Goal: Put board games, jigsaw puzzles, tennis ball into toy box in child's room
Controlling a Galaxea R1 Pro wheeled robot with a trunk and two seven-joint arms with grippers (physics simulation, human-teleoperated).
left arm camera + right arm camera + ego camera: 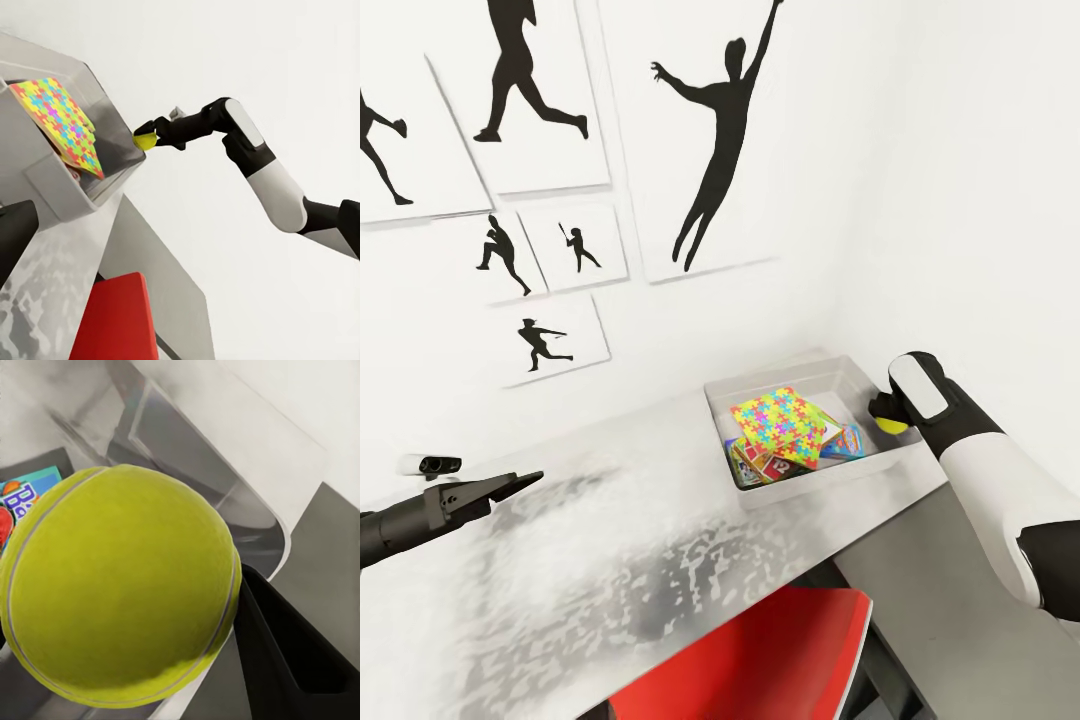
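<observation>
Nearly done: puzzles (778,425) and games (847,440) fill your box (780,384); right gripper (887,415) clamps the ball (891,424) at its rim; left gripper (520,482) looks open, empty.

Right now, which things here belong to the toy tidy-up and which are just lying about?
Job: tennis ball in the right hand; toy box; jigsaw puzzle; board games; table.
Lying about: red chair; silhouette posters; left hand.

A long table with a pale white-grey top (660,520) stands against the white wall. A shallow, see-through grey plastic toy box (760,490) sits on it at the far right end, near the corner.
</observation>
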